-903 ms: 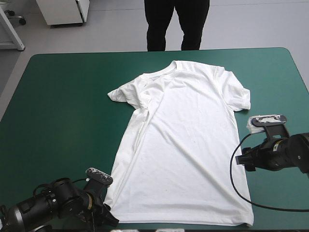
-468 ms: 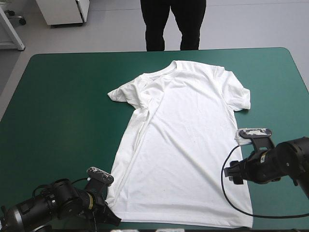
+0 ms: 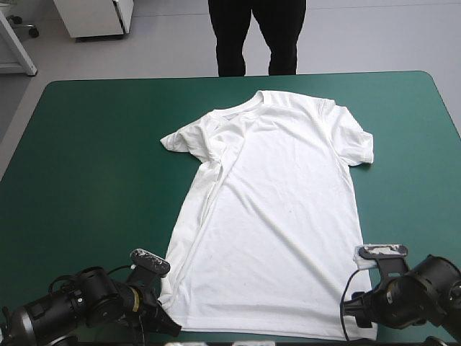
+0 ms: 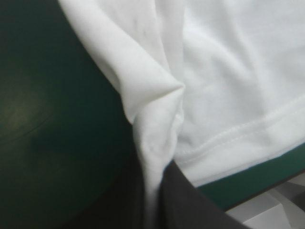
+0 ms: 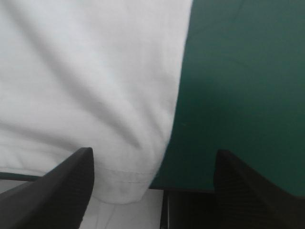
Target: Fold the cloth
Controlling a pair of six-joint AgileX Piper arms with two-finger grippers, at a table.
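The T-shirt (image 3: 281, 216) lies spread flat on the desk (image 3: 94, 158), about midway across it and a little toward the desk's right edge. Its long axis runs from the desk's near edge to its far edge, leaning slightly. The collar (image 3: 241, 108) points at the far edge and stops short of it, with teal-green cover showing beyond. The hem (image 3: 266, 333) lies along the near edge. One short sleeve (image 3: 180, 140) reaches toward the desk's left edge and the other (image 3: 360, 148) toward its right edge. The side of the shirt nearer the desk's left edge is turned in on itself, forming a long crease (image 3: 205, 194) from under that sleeve down to the hem.

The left gripper (image 3: 164, 317) sits at the desk's near edge, at the hem corner on that side. In its wrist view the black fingers (image 4: 190, 205) are clenched on a pinched ridge of white fabric that rises from between them. The stitched hem runs off beside them, just inside the near edge.

The right gripper (image 3: 353, 317) is also at the desk's near edge, at the other hem corner. Its fingers (image 5: 57, 186) stand wide apart, released and holding nothing. The corner of the hem lies between them, with bare cover on the side toward the desk's right edge.
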